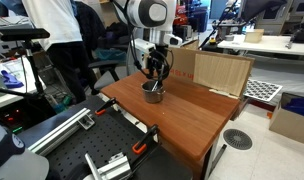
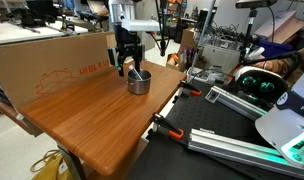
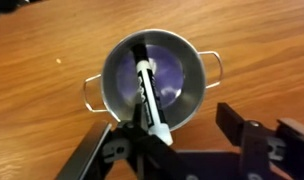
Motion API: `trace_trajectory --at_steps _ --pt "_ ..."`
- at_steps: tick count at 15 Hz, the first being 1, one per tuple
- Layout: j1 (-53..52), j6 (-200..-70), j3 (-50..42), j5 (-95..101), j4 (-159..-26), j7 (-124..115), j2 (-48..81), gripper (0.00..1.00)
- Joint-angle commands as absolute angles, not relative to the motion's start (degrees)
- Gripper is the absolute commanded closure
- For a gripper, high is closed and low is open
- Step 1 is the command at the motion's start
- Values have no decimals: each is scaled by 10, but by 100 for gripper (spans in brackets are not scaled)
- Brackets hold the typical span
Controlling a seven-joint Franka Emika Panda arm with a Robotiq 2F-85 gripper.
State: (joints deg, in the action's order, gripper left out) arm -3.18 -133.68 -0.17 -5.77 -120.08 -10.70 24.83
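a black-and-white marker (image 3: pixel 147 90) lies slanted inside a small steel pot (image 3: pixel 199 90), one end down on the bottom, the other propped up over the near rim (the wrist view shows it best). the two-handled pot stands upright on a wooden table (image 2: pixel 92 120), toward the side where a cardboard sheet (image 2: pixel 52 62) stands on edge. the gripper (image 1: pixel 155 74) hangs directly above the pot, its fingers (image 3: pixel 104 150) spread wide to either side of the marker's raised end and holding nothing; whether one finger brushes the marker cannot be told. by this look the marker counts as placed, and the gripper has not yet drawn clear of the pot. a person (image 1: pixel 57 30) stands beyond the table in an exterior view.
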Motion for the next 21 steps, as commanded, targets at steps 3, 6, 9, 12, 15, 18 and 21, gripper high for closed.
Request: trace_trajectory --at_steps 3,6,9,12,15,18,21 --pt "-30 -1333 1 -54 -1204 -95 232 0" --pt "-24 -1325 2 -60 -1200 -87 229 0" --pt "-23 -1314 0 -57 -1191 -89 238 0" --pt "-24 -1305 -1 -53 -1190 -89 243 1" --pt "-22 -1301 0 -57 -1187 -84 244 29" --pt "-21 -1303 0 -57 -1188 -82 243 52" --pt "-18 -1301 1 -60 -1186 -77 244 74"
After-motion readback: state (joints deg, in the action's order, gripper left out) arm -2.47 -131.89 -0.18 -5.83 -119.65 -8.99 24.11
